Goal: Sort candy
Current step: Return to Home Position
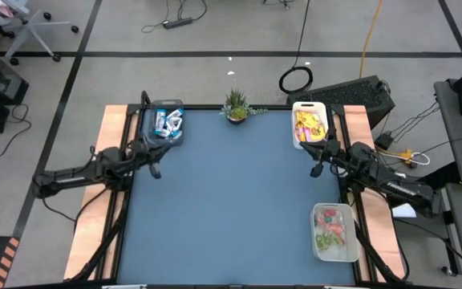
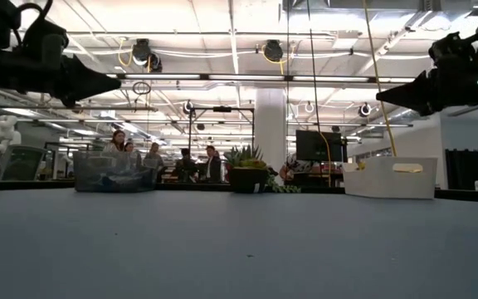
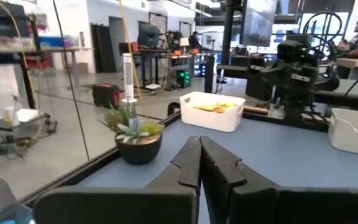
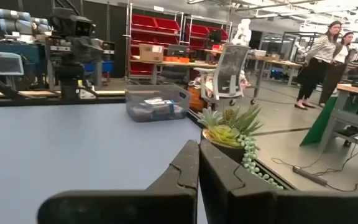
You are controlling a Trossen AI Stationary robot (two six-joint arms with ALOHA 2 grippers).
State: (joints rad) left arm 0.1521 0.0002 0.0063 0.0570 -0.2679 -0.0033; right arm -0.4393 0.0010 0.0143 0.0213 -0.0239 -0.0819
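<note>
The candy sits in three containers. Blue-and-white bars fill a clear tub at the table's far left, also in the right wrist view. Yellow packets lie in a white bin at the far right, seen too in the left wrist view. Red, pink and green pieces lie in a clear tub near the right front. My left gripper hovers shut above the table's left side, its tips together. My right gripper hovers shut above the right side, tips together.
A small green potted plant stands at the middle of the far edge. The blue table top stretches between the two arms. People stand in the room beyond the far edge. Wooden rails run along both sides of the table.
</note>
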